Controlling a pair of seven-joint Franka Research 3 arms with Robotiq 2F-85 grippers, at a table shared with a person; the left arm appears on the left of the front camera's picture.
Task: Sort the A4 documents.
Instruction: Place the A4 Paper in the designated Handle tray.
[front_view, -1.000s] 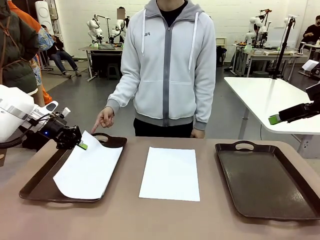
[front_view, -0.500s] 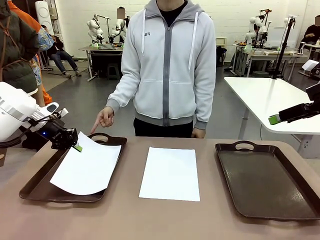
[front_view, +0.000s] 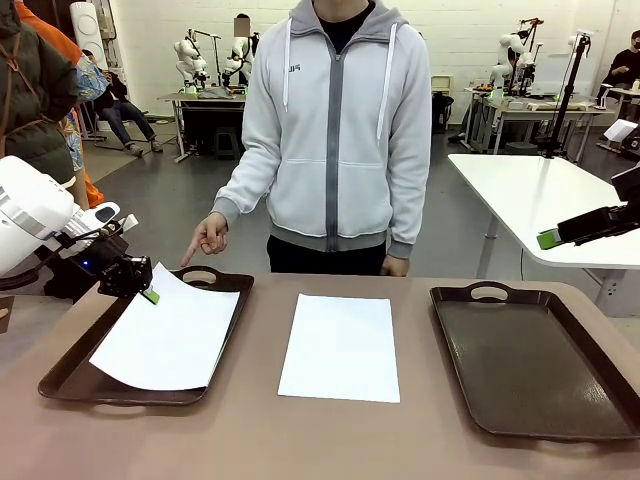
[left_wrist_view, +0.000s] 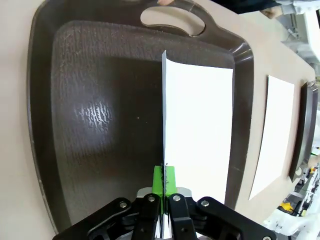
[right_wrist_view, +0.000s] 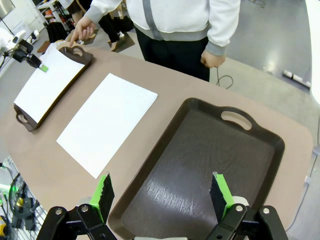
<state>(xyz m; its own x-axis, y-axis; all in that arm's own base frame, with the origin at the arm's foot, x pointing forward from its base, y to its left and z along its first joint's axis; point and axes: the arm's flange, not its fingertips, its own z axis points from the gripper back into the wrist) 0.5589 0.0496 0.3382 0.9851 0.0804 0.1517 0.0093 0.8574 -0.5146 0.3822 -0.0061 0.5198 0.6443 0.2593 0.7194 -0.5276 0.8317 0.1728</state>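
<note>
The left gripper (front_view: 148, 294) is pinching the far corner of a sheet (front_view: 165, 335), its green pads pressed together on the paper's edge, as the left wrist view shows (left_wrist_view: 163, 180). The right gripper (front_view: 548, 238) hangs above the table's right side with its jaws spread wide and nothing between them; in its own view (right_wrist_view: 162, 192) it looks down on the right tray.

The brown table (front_view: 300, 440) runs across the whole front view. A person (front_view: 340, 130) in a pale grey zip hoodie stands at its far side, opposite the middle.

Two dark brown trays with handles lie on the table. The left tray (front_view: 60, 375) carries the held sheet. The right tray (front_view: 530, 350) has bare floor.

The held sheet is lifted at the gripped corner and slopes down onto the left tray, covering most of its floor and reaching nearly to the near rim. A second sheet (front_view: 340, 345) lies flat on the bare table between the trays, touching neither.

The person's hand (front_view: 210, 238) points one finger down at the left tray's far handle, close above it. The other hand (front_view: 395, 267) hangs at the table's far edge.
</note>
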